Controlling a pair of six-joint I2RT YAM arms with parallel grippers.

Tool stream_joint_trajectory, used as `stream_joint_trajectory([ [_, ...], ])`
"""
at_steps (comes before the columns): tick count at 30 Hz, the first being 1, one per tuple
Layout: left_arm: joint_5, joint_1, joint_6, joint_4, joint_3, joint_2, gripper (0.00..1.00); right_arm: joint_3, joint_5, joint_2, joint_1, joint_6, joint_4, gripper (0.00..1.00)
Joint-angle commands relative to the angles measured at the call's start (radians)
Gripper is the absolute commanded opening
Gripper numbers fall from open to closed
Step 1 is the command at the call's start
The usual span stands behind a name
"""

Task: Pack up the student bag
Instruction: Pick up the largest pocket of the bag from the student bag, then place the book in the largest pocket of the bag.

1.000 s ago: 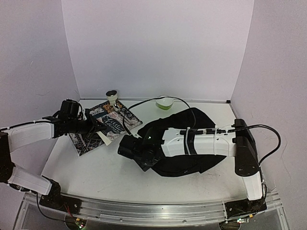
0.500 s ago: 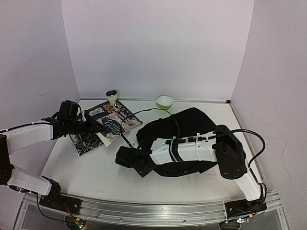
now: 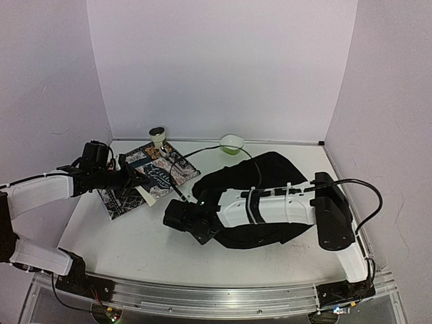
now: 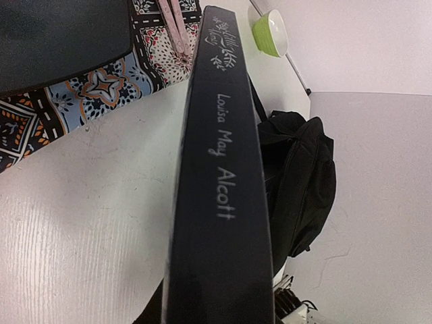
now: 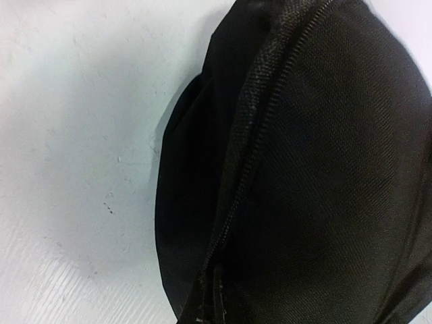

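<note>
The student bag is a large black backpack lying right of centre; it also shows in the left wrist view. My right gripper reaches left across it to its left edge. In the right wrist view the black fabric and zip fill the right part of the frame and run down to where my jaws sit, raised off the white table; the fingertips show at the bottom. My left gripper is shut on a dark book with "Louisa May Alcott" on the spine, held over the mat's near edge.
A patterned mat with a dark teal plate and a pink pen lies at the left. A small cup and a green bowl stand by the back wall. A black cable arcs over the bag.
My right arm has shifted, its elbow swinging back right, with the gripper staying at the bag's left edge and the bag's outline staying the same. My left arm with the book has barely moved.
</note>
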Motion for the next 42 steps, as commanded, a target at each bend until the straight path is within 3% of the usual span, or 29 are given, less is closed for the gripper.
stream_joint_trajectory([
  [1,0.057,0.005,-0.004,0.090,0.047,-0.054,0.00,-0.011,-0.007,-0.164,-0.004,-0.073,-0.013,0.00],
  [8,0.132,0.005,0.014,0.089,0.057,-0.055,0.00,-0.044,-0.047,-0.277,-0.032,-0.106,-0.008,0.00],
  [20,0.322,-0.038,0.005,0.109,0.068,-0.053,0.00,-0.055,0.051,-0.450,-0.071,-0.108,0.022,0.00],
  [31,0.348,-0.157,-0.031,0.131,0.019,-0.076,0.00,-0.094,0.077,-0.521,-0.109,-0.045,0.077,0.00],
  [42,0.387,-0.194,-0.154,0.307,0.010,-0.064,0.00,-0.101,0.069,-0.534,-0.117,-0.048,0.111,0.00],
])
